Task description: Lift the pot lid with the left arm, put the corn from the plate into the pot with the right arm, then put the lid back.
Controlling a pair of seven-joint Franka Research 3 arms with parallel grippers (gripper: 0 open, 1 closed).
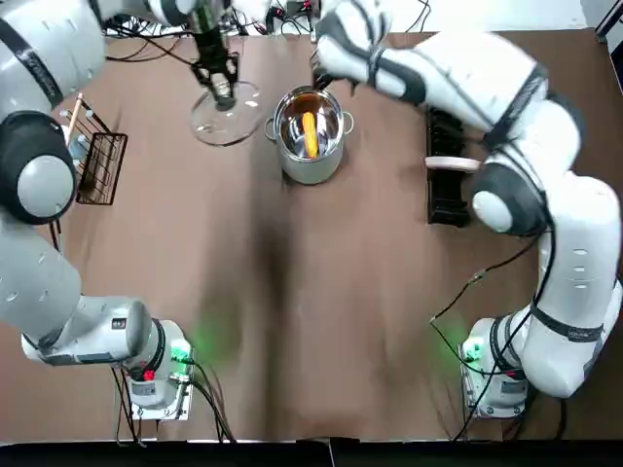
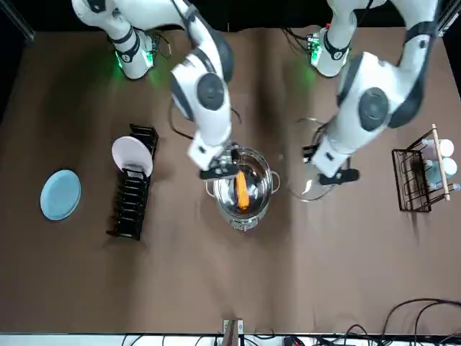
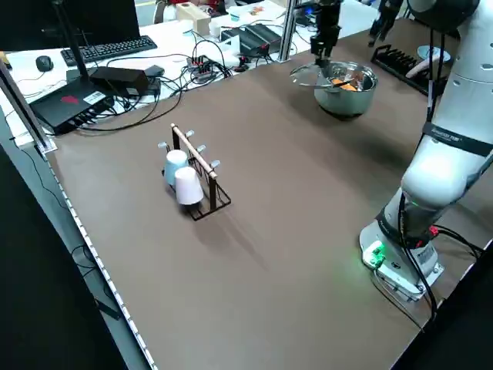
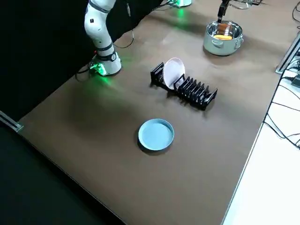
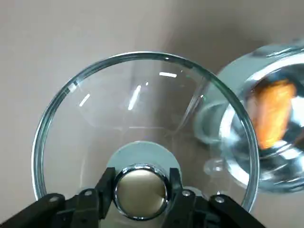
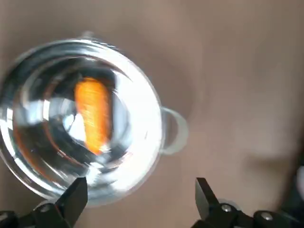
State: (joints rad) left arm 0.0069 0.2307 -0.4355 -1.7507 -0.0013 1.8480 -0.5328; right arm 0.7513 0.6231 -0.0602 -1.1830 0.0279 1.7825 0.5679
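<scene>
The steel pot [image 1: 310, 146] stands uncovered at the table's far middle, and the orange corn [image 1: 309, 133] lies inside it. The corn [image 6: 93, 114] also shows in the pot [image 6: 142, 123] in the right wrist view. My right gripper [image 6: 140, 204] hovers open over the pot's far side with nothing between its fingers [image 2: 220, 167]. My left gripper [image 1: 222, 89] is shut on the knob [image 5: 141, 190] of the glass lid [image 5: 133, 109]. It holds the lid [image 1: 226, 115] just left of the pot, with the rim overlapping the pot's handle. The blue plate [image 2: 60, 193] lies bare.
A black dish rack [image 2: 133, 191] with a white plate [image 2: 132, 155] stands on the right arm's side, between the pot and the blue plate [image 4: 155, 134]. A wire cup rack [image 1: 97, 161] with cups [image 3: 185, 181] stands on the left arm's side.
</scene>
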